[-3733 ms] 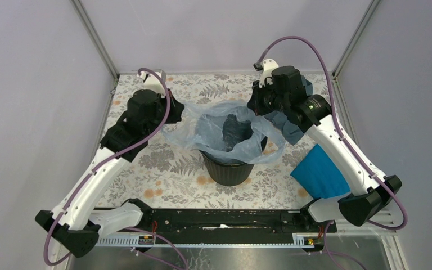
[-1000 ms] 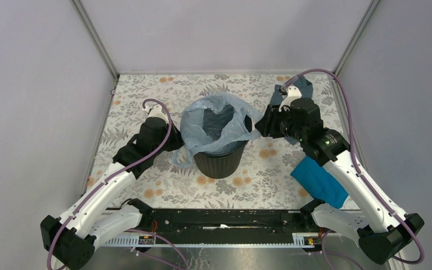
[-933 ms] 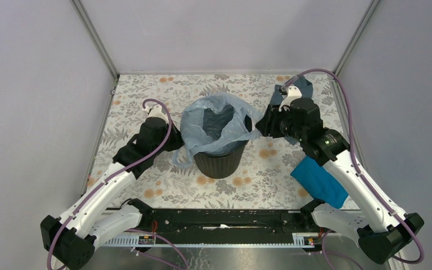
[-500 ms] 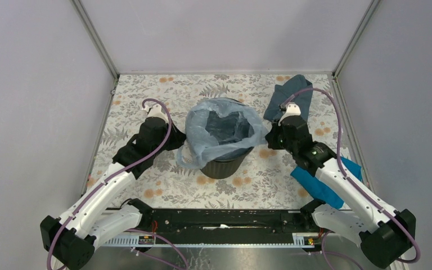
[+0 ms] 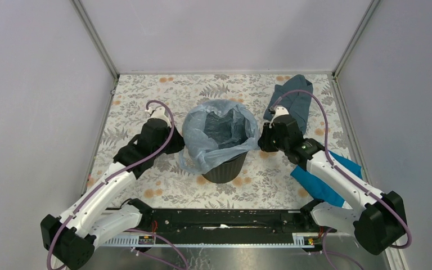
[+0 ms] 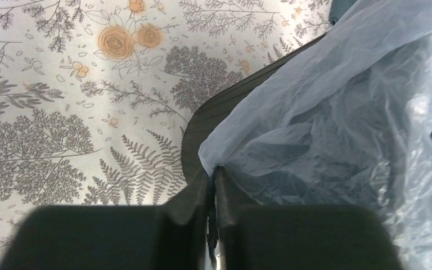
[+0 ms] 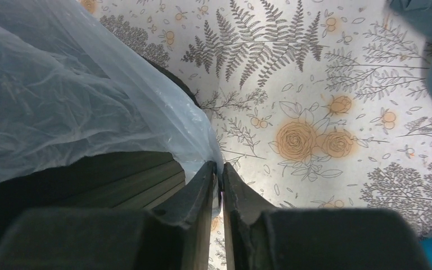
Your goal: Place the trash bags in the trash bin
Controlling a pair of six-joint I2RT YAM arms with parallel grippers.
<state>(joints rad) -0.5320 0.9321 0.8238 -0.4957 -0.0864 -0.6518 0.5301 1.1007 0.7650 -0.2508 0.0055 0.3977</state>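
The pale blue translucent trash bag (image 5: 219, 130) is spread over the mouth of the round black trash bin (image 5: 225, 169), and its middle sags inside. My left gripper (image 5: 181, 143) sits at the bin's left side. In the left wrist view this left gripper (image 6: 212, 171) is shut on the bag's (image 6: 326, 112) edge, just over the bin's ribbed rim (image 6: 202, 121). My right gripper (image 5: 260, 142) is at the bin's right side. Seen from the right wrist, the right gripper (image 7: 219, 167) is shut on the bag's (image 7: 62, 90) other edge, low beside the bin's wall (image 7: 118, 174).
A dull grey-blue cloth (image 5: 292, 101) lies at the back right of the floral table cover (image 5: 146, 101). A bright blue cloth (image 5: 323, 177) lies under my right forearm. Enclosure posts and walls close in the back and both sides.
My right gripper has come down and toward the near side, drawing the bag's right edge down over the bin's rim. The bag now sits wider over the mouth. The left arm has also come down.
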